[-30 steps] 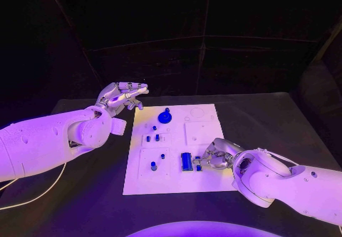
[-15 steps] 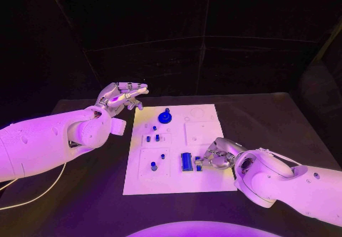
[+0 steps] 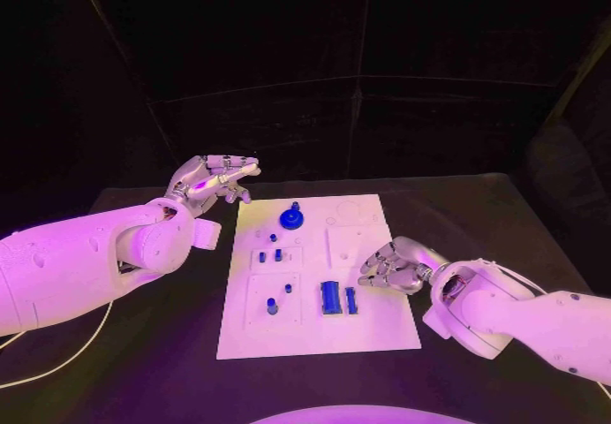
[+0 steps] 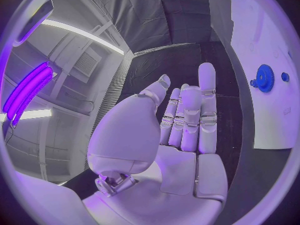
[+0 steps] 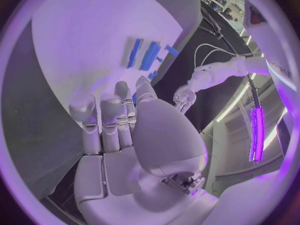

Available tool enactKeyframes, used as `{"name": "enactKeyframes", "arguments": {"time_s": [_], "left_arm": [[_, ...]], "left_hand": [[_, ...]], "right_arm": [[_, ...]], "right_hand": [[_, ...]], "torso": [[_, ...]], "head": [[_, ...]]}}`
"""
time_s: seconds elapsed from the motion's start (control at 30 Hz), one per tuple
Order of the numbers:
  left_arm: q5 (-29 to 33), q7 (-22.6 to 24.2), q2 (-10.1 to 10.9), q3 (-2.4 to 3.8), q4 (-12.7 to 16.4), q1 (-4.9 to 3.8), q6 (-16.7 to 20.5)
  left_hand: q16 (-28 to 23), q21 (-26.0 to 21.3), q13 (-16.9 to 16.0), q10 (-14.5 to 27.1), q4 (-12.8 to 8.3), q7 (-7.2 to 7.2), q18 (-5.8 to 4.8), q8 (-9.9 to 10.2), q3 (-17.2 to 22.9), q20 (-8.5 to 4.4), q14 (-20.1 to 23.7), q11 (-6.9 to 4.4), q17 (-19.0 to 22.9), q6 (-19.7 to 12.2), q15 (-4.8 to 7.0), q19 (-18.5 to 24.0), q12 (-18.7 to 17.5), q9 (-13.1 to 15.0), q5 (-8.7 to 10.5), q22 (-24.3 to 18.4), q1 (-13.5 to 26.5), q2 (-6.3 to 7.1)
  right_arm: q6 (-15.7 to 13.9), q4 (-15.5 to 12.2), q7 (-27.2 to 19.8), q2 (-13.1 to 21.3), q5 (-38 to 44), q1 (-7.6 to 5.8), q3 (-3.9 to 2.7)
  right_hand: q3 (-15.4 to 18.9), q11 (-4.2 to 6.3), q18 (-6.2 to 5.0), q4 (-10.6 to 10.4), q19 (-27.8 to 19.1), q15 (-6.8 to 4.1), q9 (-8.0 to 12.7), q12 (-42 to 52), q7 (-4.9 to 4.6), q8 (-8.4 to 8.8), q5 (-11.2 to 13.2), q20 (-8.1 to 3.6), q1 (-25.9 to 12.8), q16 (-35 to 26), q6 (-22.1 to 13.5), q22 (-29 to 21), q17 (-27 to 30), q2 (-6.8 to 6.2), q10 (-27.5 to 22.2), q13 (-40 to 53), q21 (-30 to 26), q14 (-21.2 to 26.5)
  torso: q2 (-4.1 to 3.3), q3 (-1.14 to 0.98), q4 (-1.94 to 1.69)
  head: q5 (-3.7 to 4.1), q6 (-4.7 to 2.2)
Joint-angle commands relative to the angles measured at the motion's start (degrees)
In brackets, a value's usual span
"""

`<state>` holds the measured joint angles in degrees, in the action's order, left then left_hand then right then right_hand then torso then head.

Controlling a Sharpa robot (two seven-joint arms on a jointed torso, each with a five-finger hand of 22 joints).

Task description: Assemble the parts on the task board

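Nearest the camera, in the lower middle of the head view, the white rectangular task board (image 3: 382, 331) lies on the black bench (image 3: 509, 221), its long axis running from near to far. On its near half two long blue bar-shaped parts (image 3: 331, 297) lie side by side, flat and pointing along the board's length, with small blue pegs (image 3: 270, 306) standing to their left. The right hand (image 3: 395, 268) hovers at the board's right edge, just beside the bars, fingers curled inward; it appears to hold nothing, though its fingertips are partly hidden. Farther off, a round blue gear-like part (image 3: 291, 216) sits near the board's far end. Beyond the board's far left corner the left hand (image 3: 214, 179) hangs apart from the board, fingers loosely extended and empty. The step in hand looks like drawing back after letting go of a bar; the next move calls for lifting the hand clear and leaving the bars where they lie.
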<state>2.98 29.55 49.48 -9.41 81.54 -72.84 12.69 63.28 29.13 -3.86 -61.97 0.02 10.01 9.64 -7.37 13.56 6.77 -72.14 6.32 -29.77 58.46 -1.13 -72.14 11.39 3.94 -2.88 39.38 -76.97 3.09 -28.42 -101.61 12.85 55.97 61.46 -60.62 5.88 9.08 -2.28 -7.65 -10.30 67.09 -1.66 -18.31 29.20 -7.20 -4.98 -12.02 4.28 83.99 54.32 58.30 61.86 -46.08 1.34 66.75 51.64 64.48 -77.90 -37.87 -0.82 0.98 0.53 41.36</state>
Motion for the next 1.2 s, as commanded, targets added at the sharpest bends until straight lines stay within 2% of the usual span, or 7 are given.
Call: {"name": "enactKeyframes", "arguments": {"time_s": [0.03, 0.4, 0.73, 0.77, 0.87, 1.13, 1.2], "left_arm": [[0.1, 1.7, -0.7, 0.05, -1.4, -0.08, -0.4], [2.4, 2.8, -5.5, 0.01, -9.5, 0.33, 0.8], [4.5, 3.9, -9.7, 0.03, -15.7, 1.39, 4.0], [2.7, 2.0, -9.3, -0.02, -15.1, 1.37, 1.9], [2.6, 2.0, -9.2, 0.19, -14.6, 1.62, 2.6], [1.2, 1.5, -8.0, 2.59, -8.6, 4.5, 10.1], [0.6, 1.3, -7.6, 3.52, -6.3, 5.62, 13.0]], "left_hand": [[-7.4, -3.7, 0.2, -0.5, 0.2, -0.45, 0.81, -0.4, -0.7, 0.26, 6.2, -0.3, 6.8, 0.5, -0.24, 4.4, -0.1, -0.1, -0.21, -2.2, 0.2, -0.21], [-43.0, -24.6, 0.2, -1.4, 1.4, 0.53, 0.98, 2.5, -1.4, 7.05, 16.0, 2.08, 22.0, 0.6, -5.89, 24.5, -6.4, -0.2, -0.04, -18.3, -0.4, -0.46], [-52.8, -25.3, 0.3, 2.3, 1.9, 0.05, 1.03, 3.8, -3.9, 8.92, 15.6, 3.7, 25.7, -1.2, -7.65, 27.5, -8.0, -0.3, -0.16, -24.2, -0.4, -1.13], [-55.7, -29.1, 3.9, 19.9, 0.0, -2.93, -2.46, 7.4, -6.5, 4.19, 32.6, 0.79, 29.8, -18.2, -4.77, 40.7, -11.4, -3.9, 2.88, -28.6, 22.7, -3.09], [-56.5, -29.1, 3.9, 23.7, 0.0, -3.56, -2.46, 7.4, -7.2, 3.3, 35.9, 0.14, 29.8, -21.7, -4.49, 43.5, -11.4, -3.9, 2.88, -29.6, 27.2, -3.09], [-58.4, -29.1, 3.9, 34.2, 0.0, -5.32, -4.09, 7.4, -8.9, 0.56, 45.8, -1.64, 29.8, -31.8, -2.94, 51.3, -11.4, -3.9, 2.88, -32.3, 40.9, -3.09], [-58.8, -29.1, 3.9, 36.4, 0.0, -5.7, -4.31, 7.4, -9.3, -0.04, 48.0, -2.01, 29.8, -34.0, 1.13, 53.0, -11.4, -3.9, 2.88, -32.9, 43.8, -3.09]], "right_arm": [[2.0, 6.0, -24.7, -1.5, -26.2, -1.93, -0.14], [8.8, 28.0, -38.3, -10.9, -47.0, -4.97, -2.85], [11.4, 35.7, -40.5, -16.4, -49.5, -5.23, -4.15], [8.6, 35.1, -37.2, -15.9, -46.2, -5.12, -4.06], [7.9, 34.5, -37.3, -15.8, -46.6, -4.97, -4.11], [0.4, 27.2, -39.0, -14.4, -51.4, -3.24, -4.68], [-2.5, 24.4, -39.7, -13.8, -53.2, -2.57, -4.89]], "right_hand": [[-0.4, -1.63, -2.65, 1.1, -12.3, 1.9, 1.2, -9.8, -1.64, 1.28, 1.4, 1.68, 4.0, -17.4, -0.7, -16.4, 12.2, 0.57, -4.9, -9.5, -18.8, 7.6], [-0.6, -5.27, -2.92, 1.5, -15.8, 7.61, 7.9, -24.5, -3.09, 1.41, 1.0, 7.68, 6.9, -45.1, -2.5, -34.6, 31.4, 1.81, -4.9, -37.9, -43.4, 15.8], [-1.1, -6.01, -2.91, 5.2, -10.2, 7.89, 12.4, -25.5, -3.43, 1.37, 0.9, 7.94, 4.2, -50.8, -2.4, -43.3, 39.7, 2.76, -4.0, -47.8, -52.1, 11.9], [-3.5, -3.16, 0.78, 10.3, -27.5, 6.01, 14.0, -29.2, -0.03, 4.98, 4.5, 4.26, -22.0, -54.3, -19.1, -48.5, 41.3, -1.34, -22.8, -51.6, -55.5, 31.8], [-4.0, -2.99, 0.79, 10.3, -30.5, 1.66, 18.3, -29.2, 0.38, 4.98, 4.8, 3.58, -27.4, -54.3, -22.3, -49.9, 42.0, -1.34, -26.4, -51.6, -56.6, 35.5], [-9.1, 2.28, 2.14, 10.3, -40.3, 1.66, 18.3, -29.2, 2.19, 4.98, 6.8, 1.48, -42.5, -54.3, -32.0, -53.1, 46.1, -1.34, -37.2, -51.6, -58.7, 46.9], [-9.1, 2.28, 2.38, 10.3, -42.5, 1.66, 18.3, -29.2, 2.61, 4.98, 7.2, 1.0, -45.9, -54.3, -34.1, -53.8, 46.1, -1.34, -39.6, -51.6, -59.2, 49.4]], "torso": [[1.33, 0.33, -0.42], [3.7, 0.89, -0.16], [4.5, 0.63, -0.16], [4.28, 0.77, -0.12], [4.62, 0.78, -0.24], [6.66, 0.82, -0.97], [6.69, 0.82, -0.98]], "head": [[0.74, -1.44], [1.33, -6.27], [0.96, -6.79], [0.98, -6.72], [0.77, -6.76], [-0.51, -6.98], [-0.53, -6.99]]}}
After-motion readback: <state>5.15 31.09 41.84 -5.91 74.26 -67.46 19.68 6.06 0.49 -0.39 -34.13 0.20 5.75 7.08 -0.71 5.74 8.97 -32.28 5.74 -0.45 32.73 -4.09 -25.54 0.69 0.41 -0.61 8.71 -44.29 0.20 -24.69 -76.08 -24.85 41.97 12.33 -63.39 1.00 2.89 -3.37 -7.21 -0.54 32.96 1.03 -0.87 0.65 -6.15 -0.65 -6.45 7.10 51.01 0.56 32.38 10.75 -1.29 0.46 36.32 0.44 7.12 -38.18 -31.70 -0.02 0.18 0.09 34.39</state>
